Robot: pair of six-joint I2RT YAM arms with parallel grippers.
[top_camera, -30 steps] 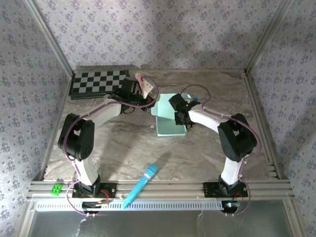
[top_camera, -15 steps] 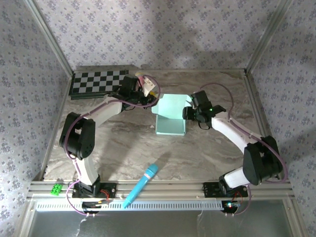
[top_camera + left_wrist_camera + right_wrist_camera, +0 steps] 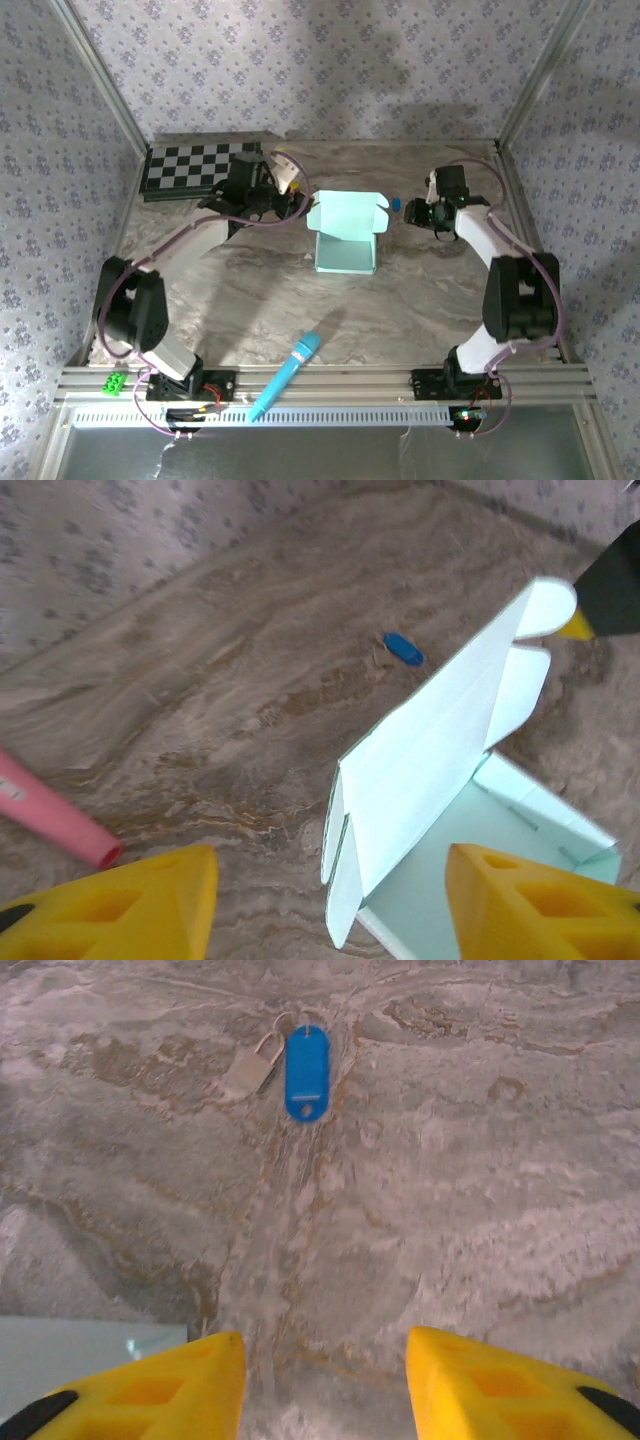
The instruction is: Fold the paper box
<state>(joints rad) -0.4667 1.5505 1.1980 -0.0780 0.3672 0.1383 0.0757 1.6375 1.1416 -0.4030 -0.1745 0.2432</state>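
The paper box (image 3: 345, 250) lies mid-table, a pale mint tray with its lid (image 3: 347, 213) standing up at the far side. Left of the lid, my left gripper (image 3: 292, 203) is open. In the left wrist view its yellow fingers (image 3: 130, 900) stand wide apart, and the near corner of the lid (image 3: 440, 750) hangs loose between them, touched by neither. My right gripper (image 3: 415, 212) is off to the right of the box, open over bare table. The right wrist view shows nothing between its fingers (image 3: 150, 1390), and a corner of the box (image 3: 80, 1355) lies at lower left.
A blue key tag (image 3: 396, 203) with a small metal piece (image 3: 250, 1070) lies just right of the lid. A pink tube (image 3: 50, 820) lies by the left gripper. At the back left is a checkerboard (image 3: 195, 168). A blue microphone (image 3: 285, 375) and a green block (image 3: 115, 381) lie near the front rail.
My left gripper has opened, let go of the lid and drawn back to the left. My right arm has swung away from over the box to its right. The lid now stands up.
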